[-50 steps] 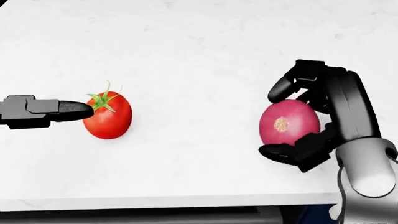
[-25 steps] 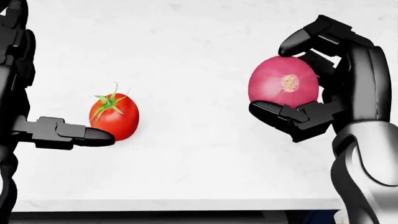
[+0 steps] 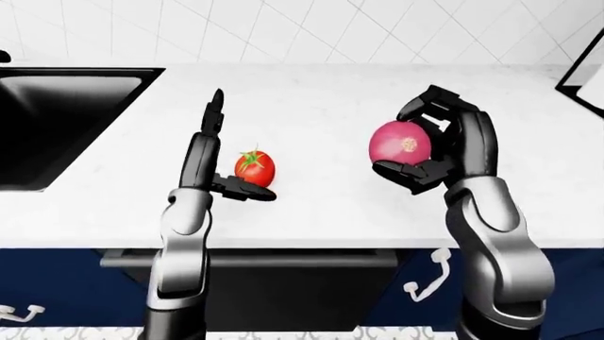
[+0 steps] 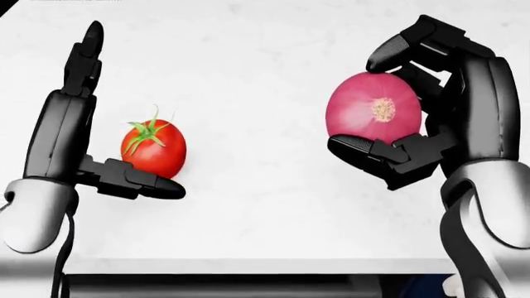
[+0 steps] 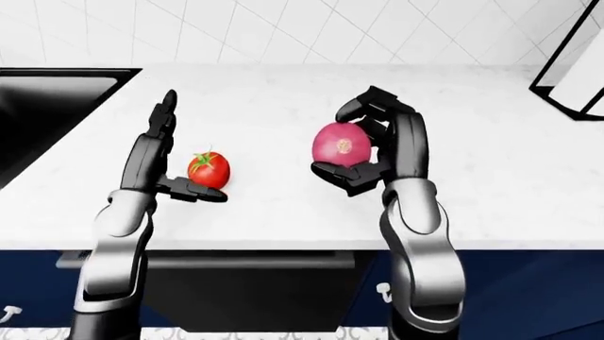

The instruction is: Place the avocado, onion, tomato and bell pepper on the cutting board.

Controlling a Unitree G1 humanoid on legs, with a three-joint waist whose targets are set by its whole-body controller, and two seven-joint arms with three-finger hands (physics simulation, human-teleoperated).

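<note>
My right robot hand [image 4: 397,102] grips the onion [image 4: 374,115] above the worktop [image 4: 265,211]. My left robot hand [image 4: 99,124] is released beside the tomato [image 4: 155,149], near the worktop's near edge; it looks soft and smooth, so I'd cup its sides.

No readable text, label or number shows anywhere.

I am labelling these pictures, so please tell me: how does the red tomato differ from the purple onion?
The glossy red tomato carries a green stem; the round purple onion shows a pale root spot. The tomato rests on the white counter beside the open left hand; the onion is held raised in the right hand. Both are round.
</note>
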